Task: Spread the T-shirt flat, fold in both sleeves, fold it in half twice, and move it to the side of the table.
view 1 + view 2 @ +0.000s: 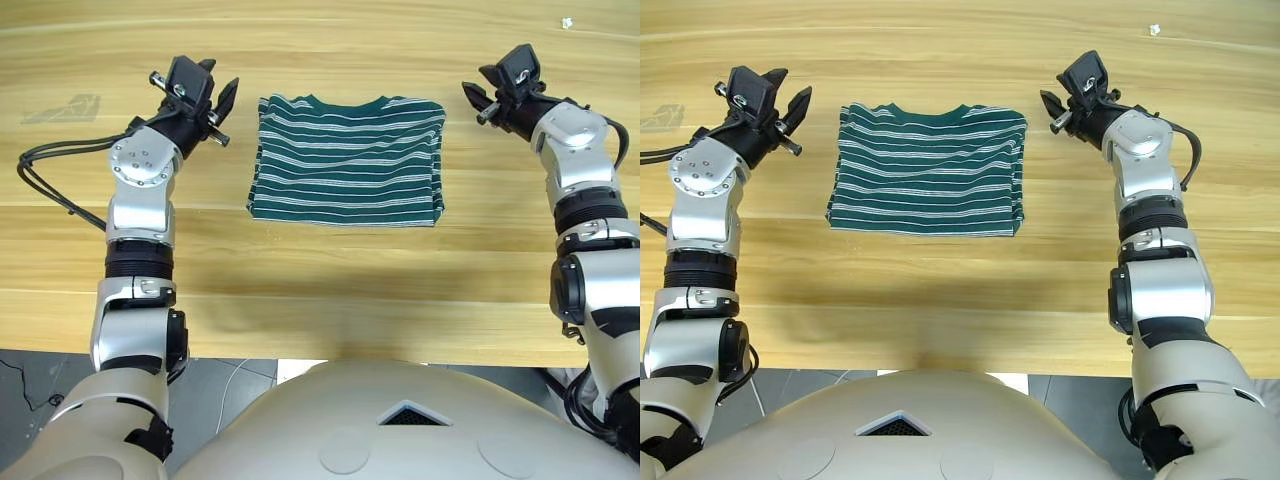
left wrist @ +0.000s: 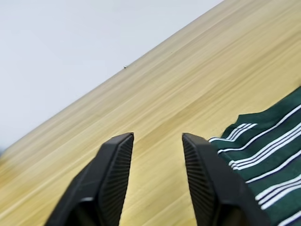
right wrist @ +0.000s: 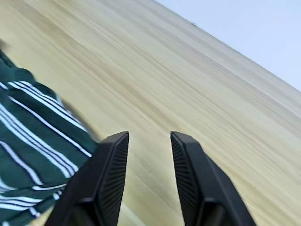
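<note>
A dark green T-shirt (image 1: pixel 347 160) with thin white stripes lies folded into a compact rectangle in the middle of the wooden table (image 1: pixel 330 270), collar at its far edge. My left gripper (image 1: pixel 222 88) hovers open just left of the shirt's far left corner, holding nothing. My right gripper (image 1: pixel 478 92) is open to the right of the far right corner, also holding nothing. In the left wrist view the black fingers (image 2: pixel 115 165) frame bare wood, with the shirt's edge (image 2: pixel 268 155) beside them. The right wrist view has the shirt's edge (image 3: pixel 33 127) next to its fingers (image 3: pixel 110 165).
A small white scrap (image 1: pixel 567 22) lies at the table's far right. Black cables (image 1: pixel 45 170) trail from my left arm over the table's left part. Bare wood surrounds the shirt on all sides, and the table's near edge (image 1: pixel 330 352) runs in front of me.
</note>
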`<state>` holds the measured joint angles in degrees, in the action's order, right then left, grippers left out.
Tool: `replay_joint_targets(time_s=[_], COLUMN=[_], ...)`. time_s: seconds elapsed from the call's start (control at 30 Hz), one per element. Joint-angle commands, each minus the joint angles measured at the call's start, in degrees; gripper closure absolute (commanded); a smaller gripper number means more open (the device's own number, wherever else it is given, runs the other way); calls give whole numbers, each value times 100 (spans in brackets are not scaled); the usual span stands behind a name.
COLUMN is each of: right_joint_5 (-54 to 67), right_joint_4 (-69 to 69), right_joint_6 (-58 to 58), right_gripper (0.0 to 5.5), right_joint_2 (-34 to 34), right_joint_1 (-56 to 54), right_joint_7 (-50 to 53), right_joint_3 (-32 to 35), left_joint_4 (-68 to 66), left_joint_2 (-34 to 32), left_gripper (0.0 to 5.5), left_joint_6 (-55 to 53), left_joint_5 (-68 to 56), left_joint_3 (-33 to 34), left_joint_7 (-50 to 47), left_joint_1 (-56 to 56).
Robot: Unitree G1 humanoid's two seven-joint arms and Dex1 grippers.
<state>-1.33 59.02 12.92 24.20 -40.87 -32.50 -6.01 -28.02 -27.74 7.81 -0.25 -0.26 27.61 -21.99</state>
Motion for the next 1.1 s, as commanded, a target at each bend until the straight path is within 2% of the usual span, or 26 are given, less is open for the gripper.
replay_joint_targets(time_s=[0.03,0.17,0.23,0.3,0.4,0.53,0.67,0.8,0.9,0.97,1.03,1.1], right_joint_5=[-153,560,358,-550,-2754,-4024,-4414,-4711,-4636,-3961,-2829,-1230], right_joint_4=[-48,-834,-742,-454,-130,486,1039,1317,1230,628,-1029,-3931], right_joint_6=[337,1252,1540,1965,2532,2456,2303,1733,1857,2450,2571,1875], right_gripper=[387,387,387,387,387,387,387,387,387,387,387,387], right_joint_2=[-119,-448,-409,-195,299,230,303,735,1266,1607,2214,3341], right_joint_1=[75,336,310,249,-36,-499,-586,-569,-335,166,1205,2588], right_joint_7=[-17,-1035,-1046,-556,825,1769,2295,2623,2252,1383,-84,-1323], right_joint_3=[-49,172,77,-418,-1759,-2668,-2976,-3195,-3204,-2914,-2764,-2987], left_joint_4=[-60,374,782,1071,1313,1526,1635,1654,1873,1994,2133,2351], left_joint_2=[101,136,110,39,12,54,61,36,15,-17,-11,-13], left_gripper=[296,227,227,227,227,227,227,227,227,227,227,227], left_joint_6=[145,290,282,274,166,42,7,-4,-71,-72,-129,-140], left_joint_5=[38,3,-10,41,60,34,47,39,4,-8,-95,-134], left_joint_3=[-57,58,105,111,111,32,-13,32,91,162,303,395], left_joint_7=[39,-91,-129,-125,-99,-9,49,62,55,32,-15,-20], left_joint_1=[221,435,668,890,953,985,1153,1200,1307,1407,1553,1787])
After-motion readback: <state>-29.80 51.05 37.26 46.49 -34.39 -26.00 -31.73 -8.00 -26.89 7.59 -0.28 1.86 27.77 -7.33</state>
